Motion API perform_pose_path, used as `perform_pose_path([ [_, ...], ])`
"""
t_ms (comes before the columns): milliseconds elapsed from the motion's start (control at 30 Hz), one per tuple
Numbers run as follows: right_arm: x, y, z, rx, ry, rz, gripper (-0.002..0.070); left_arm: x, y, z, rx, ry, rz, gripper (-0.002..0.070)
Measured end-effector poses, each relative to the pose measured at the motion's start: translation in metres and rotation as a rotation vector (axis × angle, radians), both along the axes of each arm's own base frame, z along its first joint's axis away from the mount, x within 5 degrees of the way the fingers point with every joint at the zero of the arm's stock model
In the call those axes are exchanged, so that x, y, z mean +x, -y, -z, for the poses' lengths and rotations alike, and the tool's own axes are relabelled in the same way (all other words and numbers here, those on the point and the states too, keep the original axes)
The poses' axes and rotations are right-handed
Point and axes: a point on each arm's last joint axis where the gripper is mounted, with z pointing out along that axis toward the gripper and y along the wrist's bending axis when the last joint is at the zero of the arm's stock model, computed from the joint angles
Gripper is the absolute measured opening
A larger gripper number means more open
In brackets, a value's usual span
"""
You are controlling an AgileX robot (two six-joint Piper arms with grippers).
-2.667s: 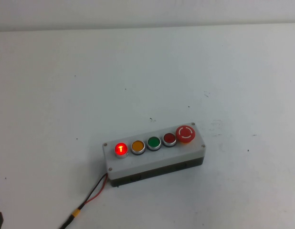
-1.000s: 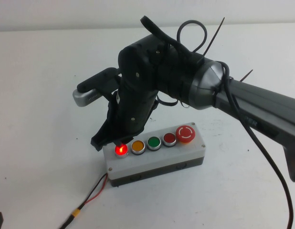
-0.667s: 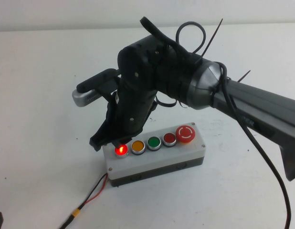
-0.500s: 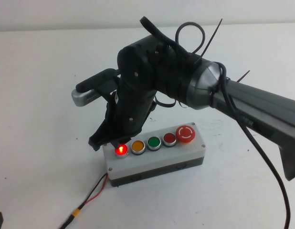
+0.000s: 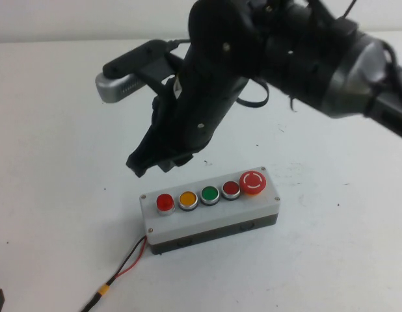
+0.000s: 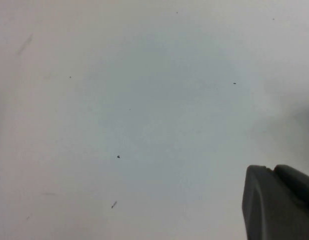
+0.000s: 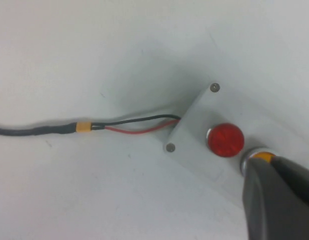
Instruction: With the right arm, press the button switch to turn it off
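Note:
The button switch [image 5: 164, 203] is the small round red one at the left end of the grey box [image 5: 214, 220], and it is dark, not glowing. In the right wrist view the same button switch [image 7: 225, 139] shows dull red beside a corner screw. My right gripper [image 5: 140, 166] hangs above and slightly behind that end of the box, clear of the button, with its fingers pressed together and nothing between them. From the wrist, the right gripper [image 7: 268, 161] covers part of the orange button. My left gripper [image 6: 272, 169] is shut over bare table, far from the box.
Orange [image 5: 188, 199], green [image 5: 210, 194] and dark red [image 5: 231, 188] buttons and a big red mushroom button [image 5: 253, 181] follow along the box. A red and black cable [image 5: 126, 263] runs from its left end toward the front edge. A silver camera bar [image 5: 120, 86] juts from the right arm.
The red button was glowing under the right gripper's tips; now its light is out. The right arm has risen off the box and drawn back.

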Motion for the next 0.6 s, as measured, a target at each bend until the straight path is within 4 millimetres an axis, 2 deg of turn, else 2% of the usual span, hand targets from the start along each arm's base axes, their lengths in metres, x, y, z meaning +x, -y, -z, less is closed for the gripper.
perform_pose_path([
  [133, -0.018, 0.022, -0.028, 0.017, 0.049, -0.017, -0.0015, 0.000, 0.000, 0.000, 0.000, 0.000, 0.000, -0.0002],
  [333, -0.062, 0.080, -0.058, 0.007, 0.110, 0.000, -0.0015, 0.000, 0.000, 0.000, 0.000, 0.000, 0.000, -0.0002],
  [467, -0.096, 0.119, -0.064, 0.071, 0.167, 0.009, -0.0015, 0.000, 0.000, 0.000, 0.000, 0.000, 0.000, -0.0002],
  [600, -0.128, 0.155, -0.059, 0.079, 0.174, 0.010, -0.0016, 0.000, 0.000, 0.000, 0.000, 0.000, 0.000, -0.0002],
])
